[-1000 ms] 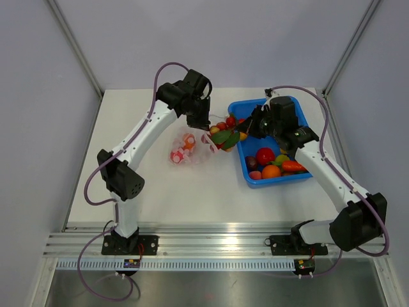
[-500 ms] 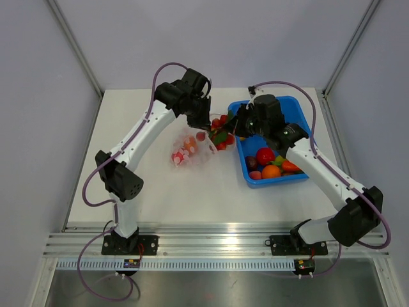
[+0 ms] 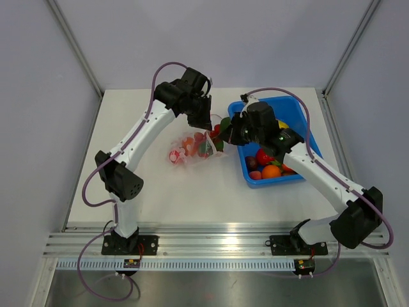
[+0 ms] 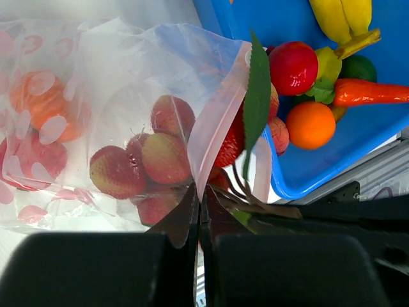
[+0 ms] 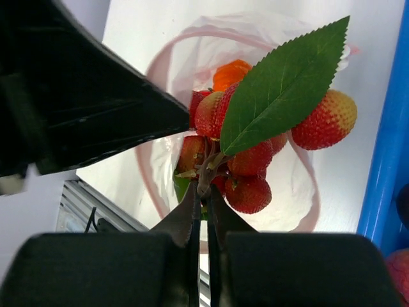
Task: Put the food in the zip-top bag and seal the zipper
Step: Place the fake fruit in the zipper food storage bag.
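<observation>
The clear zip-top bag (image 3: 190,148) with pink dots lies on the table, mouth held up toward the right. My left gripper (image 4: 202,203) is shut on the bag's pink zipper strip (image 4: 216,121) and holds the mouth open. My right gripper (image 5: 204,197) is shut on the stem of a red fruit cluster (image 5: 255,167) with a green leaf (image 5: 284,86), held right at the open mouth (image 3: 216,135). Several red and orange fruits (image 4: 144,163) lie inside the bag. More food, including a banana (image 4: 342,18), a carrot (image 4: 374,93) and an orange (image 4: 310,125), sits in the blue tray.
The blue tray (image 3: 255,182) stands just right of the bag, under my right arm. The table's side walls rise at left and right.
My right gripper has moved left from over the tray, carrying the fruit cluster to the bag's mouth. The left gripper has kept its hold on the bag edge.
</observation>
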{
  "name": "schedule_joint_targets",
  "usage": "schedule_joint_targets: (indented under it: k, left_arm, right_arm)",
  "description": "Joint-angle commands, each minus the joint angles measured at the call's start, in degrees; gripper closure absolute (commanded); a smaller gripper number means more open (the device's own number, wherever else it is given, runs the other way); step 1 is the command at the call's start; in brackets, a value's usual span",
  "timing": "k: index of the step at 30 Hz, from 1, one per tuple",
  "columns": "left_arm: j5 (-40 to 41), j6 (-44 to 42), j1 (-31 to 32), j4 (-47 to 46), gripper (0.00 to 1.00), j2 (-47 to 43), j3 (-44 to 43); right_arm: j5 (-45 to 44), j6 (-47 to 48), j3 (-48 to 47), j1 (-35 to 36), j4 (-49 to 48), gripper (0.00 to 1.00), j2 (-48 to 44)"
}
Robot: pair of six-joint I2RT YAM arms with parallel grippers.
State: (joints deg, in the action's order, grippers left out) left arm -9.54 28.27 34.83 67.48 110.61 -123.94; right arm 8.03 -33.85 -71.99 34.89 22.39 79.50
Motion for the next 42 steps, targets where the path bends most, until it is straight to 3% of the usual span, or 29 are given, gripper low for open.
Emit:
schedule_joint_targets:
  k: [1, 16, 25, 29, 34, 35, 36, 37, 39, 42]
  left_arm:
    - [-1.89, -0.67, -0.38, -2.97, 1.0, -1.1, -0.34]
    - [-2.41, -0.32, -0.99, -3.41, 1.0, -0.39, 1.6]
    - [-4.96, -0.32, -0.9, -4.2, 1.0, -3.02, 1.68]
    - [-5.4, -0.59, -1.08, -4.11, 1.0, -4.52, 1.77]
    - [-6.02, -0.76, -1.25, -4.29, 1.0, -5.66, 1.95]
    - [-5.58, -0.76, -1.25, -4.2, 1.0, -5.93, 1.95]
    - [-5.14, -0.76, -1.34, -4.12, 1.0, -5.84, 1.95]
    - [-4.09, -0.76, -1.43, -3.94, 1.0, -6.02, 2.03]
    - [-3.47, -1.11, -1.78, -3.41, 1.0, -5.93, 2.21]
    - [-2.5, -1.03, -3.1, -3.5, 1.0, -6.11, 3.26]
  right_arm:
    - [0.14, 1.06, -4.56, 0.88, -2.0, 1.0, -4.27]
    - [1.11, 1.24, -6.42, 3.42, -1.64, 1.0, -4.89]
    - [3.92, 0.09, 0.0, 3.6, -7.53, 1.0, 4.42]
    - [0.94, 0.18, 1.23, 3.6, -8.33, 1.0, 7.85]
    - [-1.44, 0.36, -1.92, 3.6, -5.45, 0.99, 10.23]
    - [-1.79, 1.58, -4.71, 3.51, -3.6, 0.75, 10.84]
    - [-2.23, 1.94, -5.26, 3.6, -1.5, 0.61, 10.41]
    - [-2.58, 2.12, -5.18, 3.6, -1.47, 0.55, 9.45]
    - [-4.68, 2.99, -4.66, 3.6, -0.43, 0.49, 5.15]
    - [-7.67, 3.87, -4.57, 3.6, 2.38, 0.49, -1.0]
